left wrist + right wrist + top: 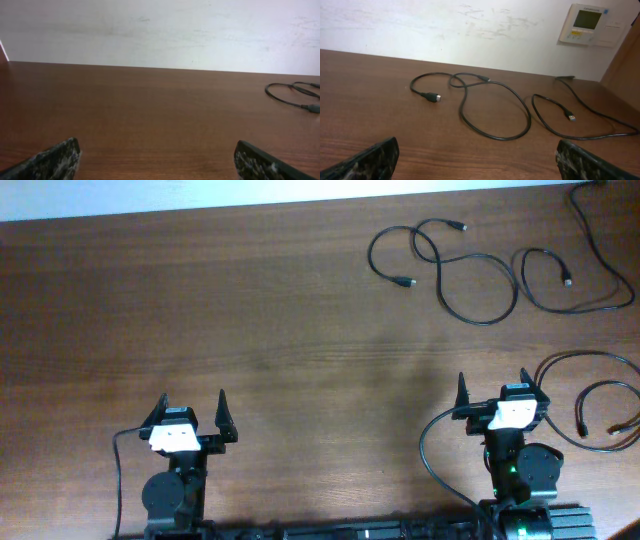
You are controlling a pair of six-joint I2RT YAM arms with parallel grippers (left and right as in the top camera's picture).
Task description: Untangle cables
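Note:
Three black cables lie apart at the far right of the table. One looping cable [470, 270] has two plug ends; it also shows in the right wrist view [495, 107]. A second cable [560, 285] lies to its right and ends near the table's back edge; the right wrist view shows it [580, 127] too. A third, coiled cable [600, 405] lies at the right edge beside my right gripper. My left gripper [190, 418] is open and empty near the front left. My right gripper [492, 395] is open and empty near the front right.
The wooden table [250, 310] ends at a white wall at the back. A wall control panel [586, 24] hangs at the far right. A piece of cable [295, 95] shows at the right of the left wrist view. The arms' own black cables trail by their bases.

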